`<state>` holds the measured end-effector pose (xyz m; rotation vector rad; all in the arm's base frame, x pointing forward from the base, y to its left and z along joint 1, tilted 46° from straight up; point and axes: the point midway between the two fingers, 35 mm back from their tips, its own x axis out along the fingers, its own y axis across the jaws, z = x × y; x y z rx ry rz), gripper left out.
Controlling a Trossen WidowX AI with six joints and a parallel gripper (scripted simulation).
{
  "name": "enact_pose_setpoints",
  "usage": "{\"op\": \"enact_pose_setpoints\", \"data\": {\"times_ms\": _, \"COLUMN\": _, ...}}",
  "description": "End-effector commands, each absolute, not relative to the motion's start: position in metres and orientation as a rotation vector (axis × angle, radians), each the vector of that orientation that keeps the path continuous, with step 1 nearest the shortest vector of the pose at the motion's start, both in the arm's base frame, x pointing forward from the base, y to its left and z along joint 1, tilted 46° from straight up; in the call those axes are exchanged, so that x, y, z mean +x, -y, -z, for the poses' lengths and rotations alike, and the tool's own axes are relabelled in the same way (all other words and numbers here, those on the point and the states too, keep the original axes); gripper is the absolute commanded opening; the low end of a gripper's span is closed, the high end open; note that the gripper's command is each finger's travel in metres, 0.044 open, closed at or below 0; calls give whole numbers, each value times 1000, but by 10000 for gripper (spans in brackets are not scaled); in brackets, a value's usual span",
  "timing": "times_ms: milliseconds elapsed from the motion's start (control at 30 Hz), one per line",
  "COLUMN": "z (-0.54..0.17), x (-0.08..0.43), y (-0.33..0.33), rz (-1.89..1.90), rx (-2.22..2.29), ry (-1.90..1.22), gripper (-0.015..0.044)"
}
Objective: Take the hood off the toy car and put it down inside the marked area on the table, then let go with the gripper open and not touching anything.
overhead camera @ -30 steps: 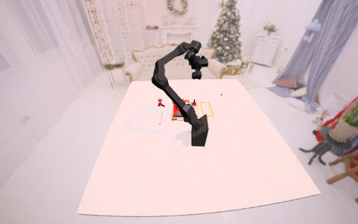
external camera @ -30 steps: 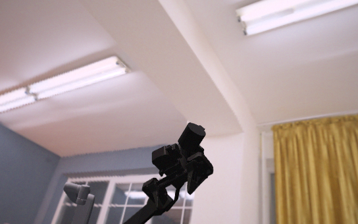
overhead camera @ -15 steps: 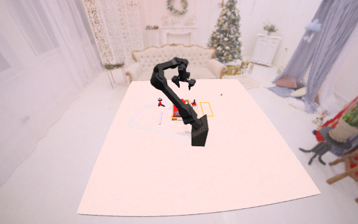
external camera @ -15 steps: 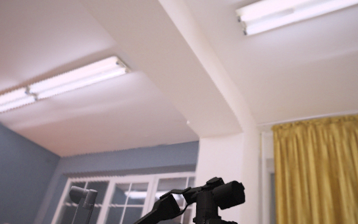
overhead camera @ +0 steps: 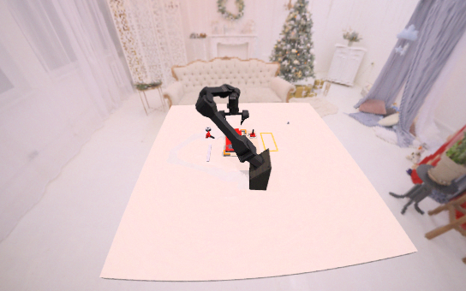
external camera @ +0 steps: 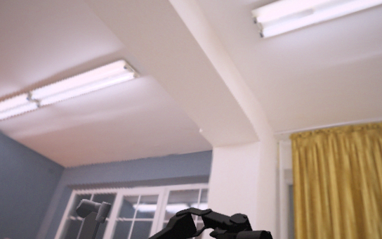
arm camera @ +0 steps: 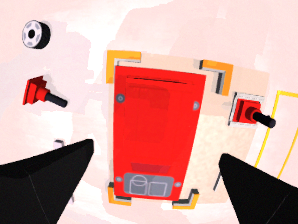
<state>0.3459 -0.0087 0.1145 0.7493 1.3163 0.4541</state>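
Note:
The toy car (overhead camera: 233, 136) (arm camera: 157, 115) shows as a flat red body with grey studs near its corners and a grey panel at its near end. Where the hood ends and the rest of the body begins cannot be told. The marked area, a yellow outline (overhead camera: 266, 133) (arm camera: 287, 93), lies to the right of the car, cut off by the wrist view's edge. My gripper (overhead camera: 233, 119) (arm camera: 158, 153) is open and empty, pointing down above the car. In the wrist view its fingertips stand on either side of the red body's near part, apart from it.
Orange corner brackets (arm camera: 218, 68) surround the car on a beige board (arm camera: 215, 135). A red block with a black peg (overhead camera: 253, 133) (arm camera: 247, 111) stands between car and outline. A wheel (arm camera: 36, 34), a loose red piece (arm camera: 36, 92) and a white bar (overhead camera: 208, 152) lie left.

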Motion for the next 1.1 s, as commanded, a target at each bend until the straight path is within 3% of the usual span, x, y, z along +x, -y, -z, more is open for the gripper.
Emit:
{"op": "enact_pose_setpoints", "data": {"times_ms": 0, "z": -113, "x": 346, "y": 6, "rz": -470, "rx": 741, "ry": -1313, "gripper": 440}}
{"op": "enact_pose_setpoints", "data": {"times_ms": 1067, "z": -94, "x": 351, "y": -11, "rz": -470, "rx": 741, "ry": -1313, "gripper": 440}}
